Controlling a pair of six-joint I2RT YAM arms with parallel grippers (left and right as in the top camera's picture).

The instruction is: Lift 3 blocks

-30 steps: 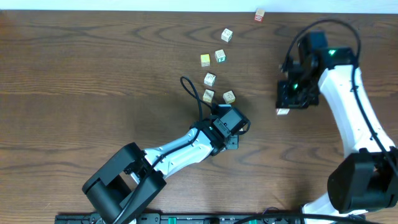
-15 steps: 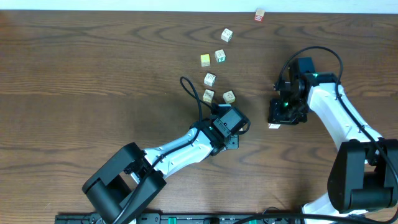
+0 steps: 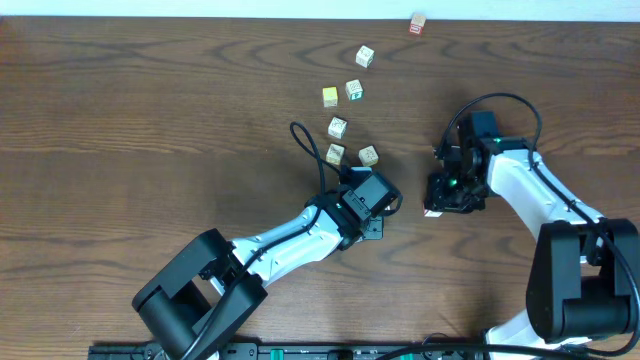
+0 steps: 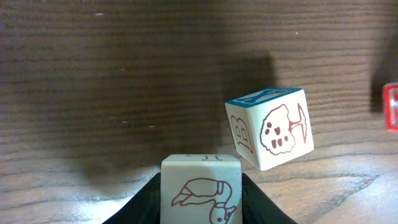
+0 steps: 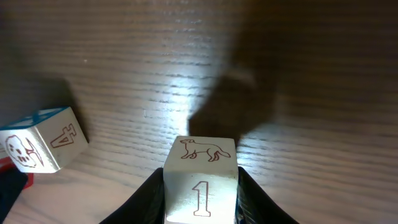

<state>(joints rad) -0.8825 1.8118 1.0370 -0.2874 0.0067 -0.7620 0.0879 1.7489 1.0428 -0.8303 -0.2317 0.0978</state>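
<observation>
Overhead, the bench (image 3: 120, 120) carries loose cubes (image 3: 338, 127) toward its far edge. Mid-bench, the left gripper (image 4: 200, 185) pinches a bird-marked block (image 4: 200, 196). Nearer the right edge, the right gripper (image 5: 200, 183) is part open around a block marked 1 (image 5: 200, 194).

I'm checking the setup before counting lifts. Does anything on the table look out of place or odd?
One thing: a red cube sits alone at the far edge of the table, well apart from the loose cluster of blocks near the middle. Nothing looks spilled or damaged.
</observation>
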